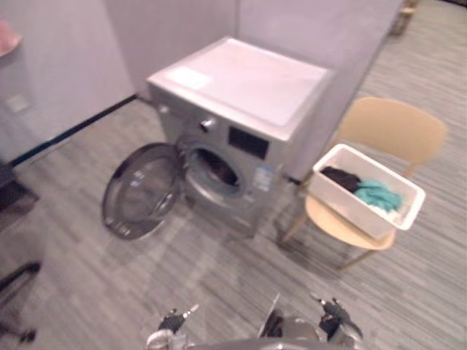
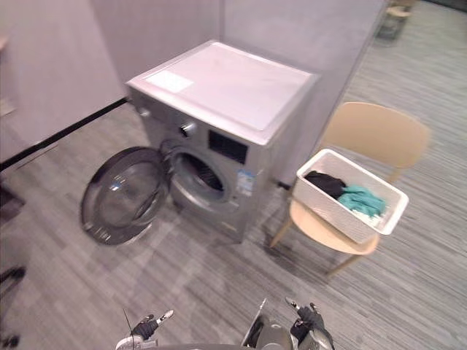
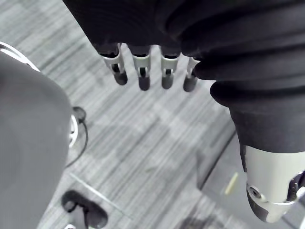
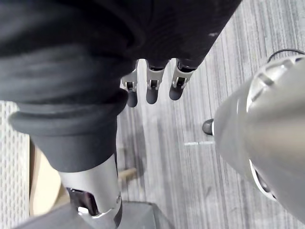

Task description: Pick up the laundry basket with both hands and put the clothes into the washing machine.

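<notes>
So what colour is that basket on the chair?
The basket is white; right eye view shows it best.

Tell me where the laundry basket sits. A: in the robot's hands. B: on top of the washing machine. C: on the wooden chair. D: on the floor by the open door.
C: the laundry basket rests on the seat of the wooden chair, beside the washing machine.

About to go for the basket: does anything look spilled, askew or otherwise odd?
Nothing stands out. The basket sits on the chair with the clothes inside, none on the floor, and the washer door is wide open.
</notes>
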